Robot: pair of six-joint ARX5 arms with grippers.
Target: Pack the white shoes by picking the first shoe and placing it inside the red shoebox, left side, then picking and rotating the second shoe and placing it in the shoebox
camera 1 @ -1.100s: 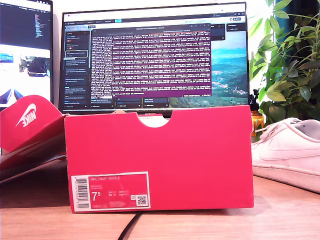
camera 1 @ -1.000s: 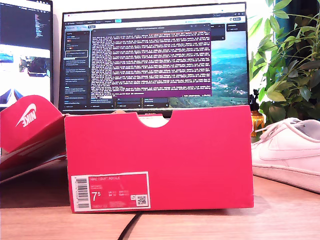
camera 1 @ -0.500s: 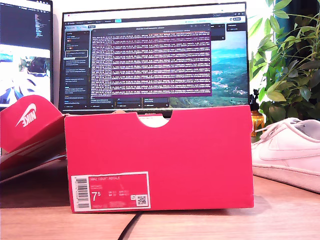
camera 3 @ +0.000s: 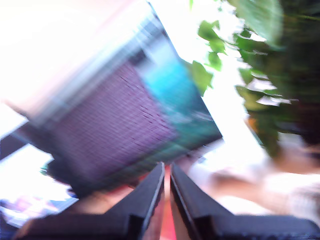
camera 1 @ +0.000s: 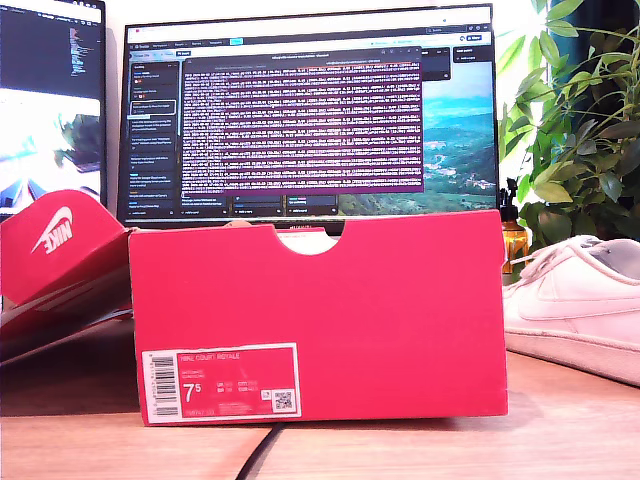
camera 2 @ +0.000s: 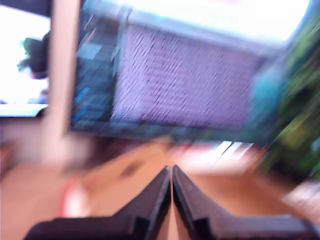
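Wrist views blurred; shoe [camera 1: 580, 300] cropped.

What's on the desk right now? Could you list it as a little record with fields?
box: red shoebox, open, standing mid-desk, label reading 7.5
lid: red lid with white swoosh, at the exterior view's left
shoe: one white shoe on the desk, outside the box, at the exterior view's right
behind: monitor; plant
my first gripper: shut, holding nothing
my second gripper: shut, holding nothing
box contents: hidden from view
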